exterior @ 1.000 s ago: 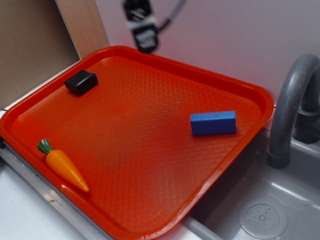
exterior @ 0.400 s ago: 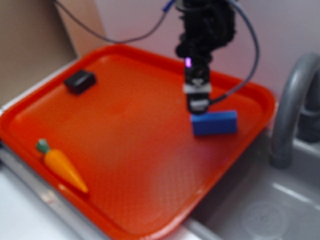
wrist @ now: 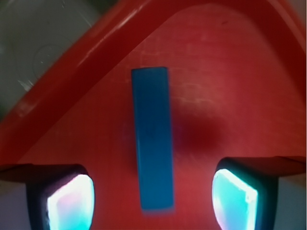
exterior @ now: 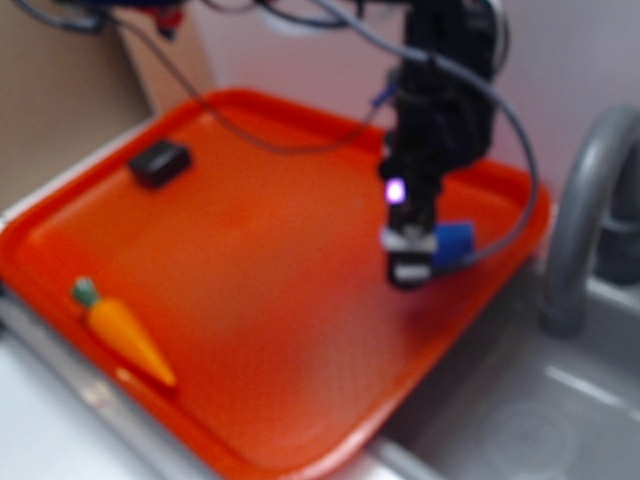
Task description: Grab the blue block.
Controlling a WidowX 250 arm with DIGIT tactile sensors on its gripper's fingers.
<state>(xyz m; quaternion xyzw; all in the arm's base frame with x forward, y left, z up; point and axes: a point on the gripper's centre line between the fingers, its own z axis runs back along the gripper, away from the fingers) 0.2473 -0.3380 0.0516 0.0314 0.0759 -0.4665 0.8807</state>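
- The gripper point(exterior: 410, 262) is hanging over the right part of the red tray point(exterior: 250, 330), low above the surface, with the black arm and its cables rising behind it; the exterior view is blurred.
- The blue block point(wrist: 152, 136) is lying flat on the tray near its right rim. In the exterior view the gripper is covering most of the block point(exterior: 455, 243), and only its right end is showing just beside the claw.
- In the wrist view the block is running lengthwise up the frame, its near end sitting between the two fingers point(wrist: 67, 199), which are showing at the lower corners.
- The jaws are standing wide apart, and bare tray is showing between each pad and the block; neither pad is touching it. The block is lying about midway between the pads in that view.
- The gripper point(wrist: 152, 201) is holding nothing.
- A black block point(exterior: 160, 163) is sitting near the tray's far left corner, well apart from the claw.
- A toy carrot point(exterior: 118, 332) is lying by the tray's near left edge, also well apart.
- A grey tap point(exterior: 585, 215) is standing beside the tray's right rim, above a grey sink point(exterior: 540, 420).
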